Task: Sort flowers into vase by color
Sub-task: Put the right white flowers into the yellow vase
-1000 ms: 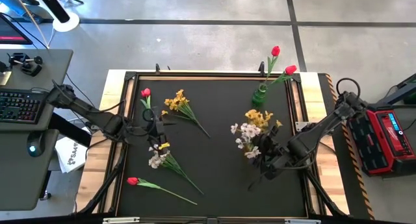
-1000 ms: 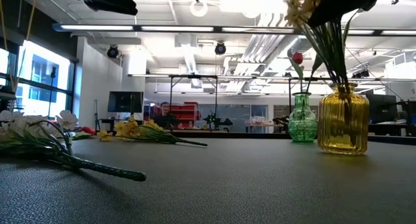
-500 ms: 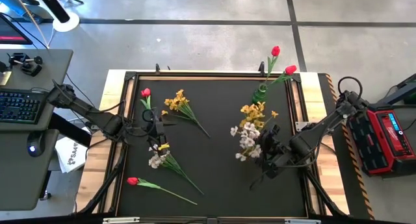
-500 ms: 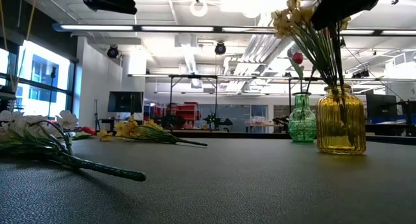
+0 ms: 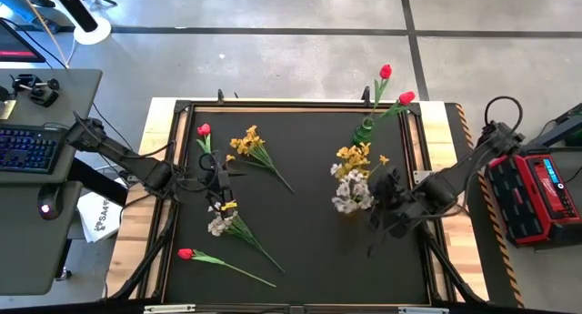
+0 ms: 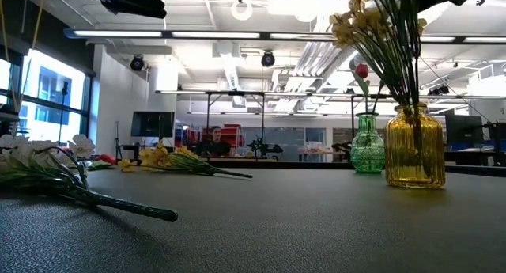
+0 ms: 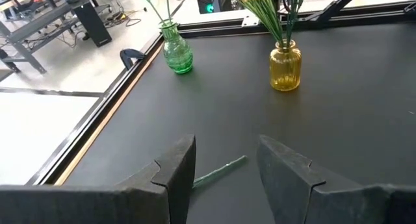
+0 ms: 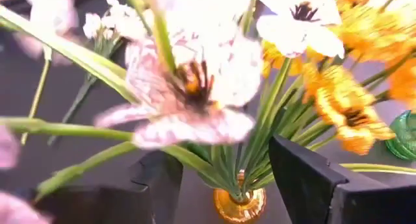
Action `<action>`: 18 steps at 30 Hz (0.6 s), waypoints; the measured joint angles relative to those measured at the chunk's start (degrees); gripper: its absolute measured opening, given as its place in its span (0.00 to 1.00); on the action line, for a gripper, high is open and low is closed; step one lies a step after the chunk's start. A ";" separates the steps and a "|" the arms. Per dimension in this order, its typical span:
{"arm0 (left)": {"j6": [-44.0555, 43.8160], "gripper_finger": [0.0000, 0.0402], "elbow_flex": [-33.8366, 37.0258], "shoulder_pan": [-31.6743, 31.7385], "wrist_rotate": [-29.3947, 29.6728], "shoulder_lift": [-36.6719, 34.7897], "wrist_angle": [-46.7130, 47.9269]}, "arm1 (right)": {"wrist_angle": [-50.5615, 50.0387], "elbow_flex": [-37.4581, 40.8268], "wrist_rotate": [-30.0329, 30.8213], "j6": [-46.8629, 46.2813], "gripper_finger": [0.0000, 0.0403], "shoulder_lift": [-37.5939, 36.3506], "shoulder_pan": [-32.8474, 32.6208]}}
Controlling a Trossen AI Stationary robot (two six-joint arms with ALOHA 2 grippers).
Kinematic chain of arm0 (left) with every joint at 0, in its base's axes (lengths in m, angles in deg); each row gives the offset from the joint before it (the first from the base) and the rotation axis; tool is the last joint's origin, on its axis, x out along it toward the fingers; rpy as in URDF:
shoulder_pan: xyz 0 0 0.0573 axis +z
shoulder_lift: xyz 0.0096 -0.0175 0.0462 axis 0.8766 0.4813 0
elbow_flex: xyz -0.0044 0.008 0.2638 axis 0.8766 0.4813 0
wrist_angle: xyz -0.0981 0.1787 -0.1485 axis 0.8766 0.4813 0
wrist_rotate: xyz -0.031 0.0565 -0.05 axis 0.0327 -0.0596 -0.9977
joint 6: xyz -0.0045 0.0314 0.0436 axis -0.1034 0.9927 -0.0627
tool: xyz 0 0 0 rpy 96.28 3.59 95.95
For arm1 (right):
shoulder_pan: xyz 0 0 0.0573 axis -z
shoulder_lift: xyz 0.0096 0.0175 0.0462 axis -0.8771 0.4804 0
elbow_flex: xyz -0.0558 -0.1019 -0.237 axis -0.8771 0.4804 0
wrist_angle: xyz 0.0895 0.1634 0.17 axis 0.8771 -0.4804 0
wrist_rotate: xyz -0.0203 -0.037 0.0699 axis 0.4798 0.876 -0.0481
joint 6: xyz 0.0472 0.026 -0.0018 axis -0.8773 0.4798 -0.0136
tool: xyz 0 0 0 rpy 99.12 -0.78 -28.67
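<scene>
Flowers lie spread over a black tabletop (image 5: 300,232), seen from above. Toward nine o'clock, a yellow flower bunch (image 5: 250,146) lies flat beside a red tulip (image 5: 204,132), with a white spray (image 5: 221,223) below them and a second red tulip (image 5: 187,254) near seven o'clock. At twelve to one o'clock a green vase (image 5: 364,132) holds two red tulips (image 5: 386,73). Just below it, toward three o'clock, an amber vase (image 6: 414,146) stands upright holding yellow and white-pink blooms (image 5: 353,176)

The right gripper (image 5: 386,197) sits just beside those blooms at three o'clock. Its wrist camera shows its two dark fingers (image 8: 305,169) apart on either side of the green stems above the amber vase; whether they press the stems cannot be told

The left gripper (image 7: 224,165) hovers at nine o'clock, near the white spray, its fingers spread open and holding nothing, with a loose green stem (image 7: 218,172) lying on the tabletop between them
</scene>
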 joint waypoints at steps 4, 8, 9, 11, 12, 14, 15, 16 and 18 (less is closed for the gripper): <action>-0.02 0.37 0.00 0.00 0.00 0.00 0.00 | 0.97 0.00 1.79 -2.97 0.49 -1.69 2.55; 0.00 0.37 0.00 0.00 0.00 0.00 0.00 | 1.13 0.00 -1.57 -2.07 0.47 -1.96 5.41; 0.00 0.37 0.00 0.00 0.00 0.00 0.00 | 1.11 0.00 -2.61 -0.65 0.47 -1.86 5.95; -0.02 0.37 0.00 0.00 -0.08 0.00 0.01 | 1.11 0.00 -4.64 1.43 0.48 -1.42 6.99; -0.02 0.37 0.00 0.00 -0.11 0.00 0.02 | 1.12 0.00 -5.58 1.92 0.48 -1.22 7.42; -0.03 0.37 0.00 0.00 -0.19 0.01 0.03 | 1.16 0.00 -7.43 2.85 0.51 -1.16 8.01; -0.05 0.37 0.00 0.00 -0.27 0.02 0.07 | 1.23 0.00 -8.39 3.15 0.53 -1.16 8.27; -0.07 0.37 0.00 0.00 -0.29 0.02 0.11 | 1.40 0.00 -9.53 3.24 0.55 -1.18 8.48; -0.09 0.37 0.00 0.00 -0.31 0.02 0.17 | 1.55 -0.04 -12.64 3.07 0.58 -1.22 8.87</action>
